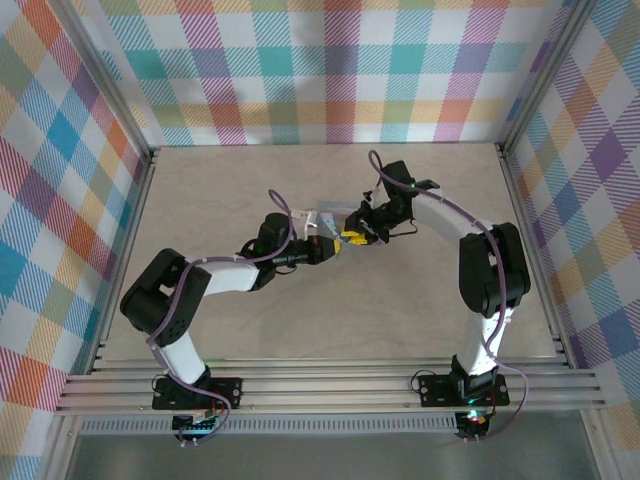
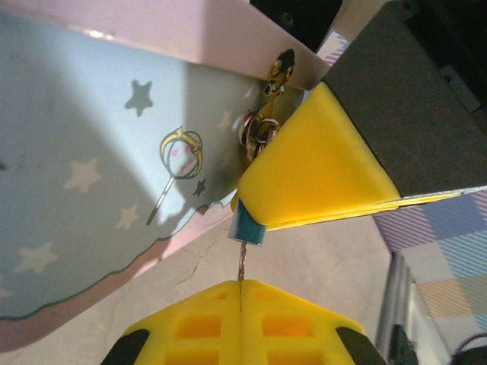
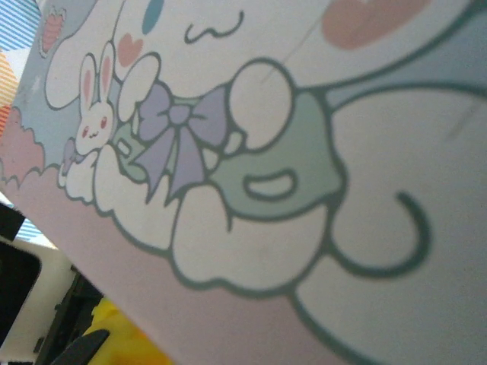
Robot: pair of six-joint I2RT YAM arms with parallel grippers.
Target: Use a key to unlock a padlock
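Note:
The padlock [image 2: 248, 228] is a tiny blue body hanging from the gold-coloured hasp [image 2: 261, 128] of a pale blue tin [image 2: 91, 190]. My left gripper [image 2: 242, 286] is shut on the key [image 2: 242, 262]. The key's thin blade points up into the bottom of the padlock. A yellow finger [image 2: 312, 171] of my right gripper closes over the padlock's upper part and hides it. From above, the left gripper [image 1: 325, 249] and right gripper [image 1: 353, 238] meet tip to tip mid-table beside the tin [image 1: 322, 217]. The right wrist view looks close onto the tin's cartoon lid [image 3: 266, 152].
The tin is held tilted above the beige table [image 1: 400, 320], just behind the grippers. Plaid walls [image 1: 330, 70] and metal rails [image 1: 330, 385] enclose the table. Bare tabletop [image 2: 319, 262] lies below the padlock.

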